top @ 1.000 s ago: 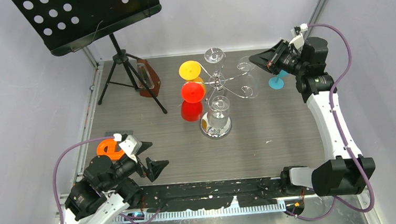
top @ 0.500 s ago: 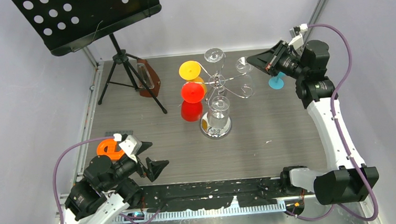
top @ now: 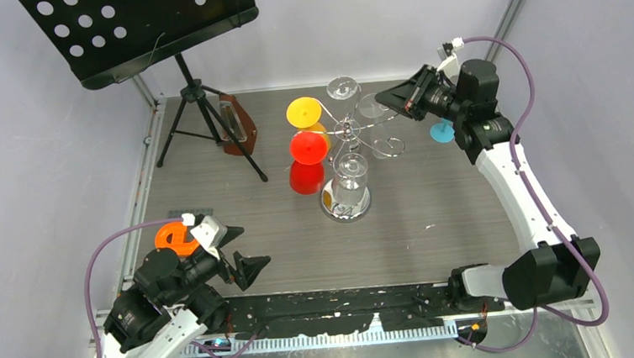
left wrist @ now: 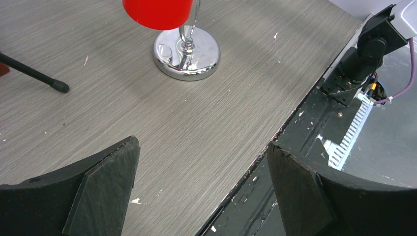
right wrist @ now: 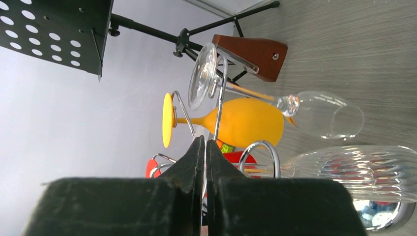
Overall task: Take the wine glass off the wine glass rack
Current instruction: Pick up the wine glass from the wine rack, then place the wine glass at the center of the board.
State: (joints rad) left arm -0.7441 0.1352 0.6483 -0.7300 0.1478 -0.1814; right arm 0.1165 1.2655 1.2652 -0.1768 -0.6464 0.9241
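Wide-apart left jaws; right jaws tight on the wine glass (top: 372, 112) stem.

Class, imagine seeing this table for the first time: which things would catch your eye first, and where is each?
The chrome wine glass rack stands in the middle, with a yellow wine glass and a red wine glass hanging on its left side. The black music stand looms over the far-left corner. The right gripper, shut, is at the rack's far-right side.
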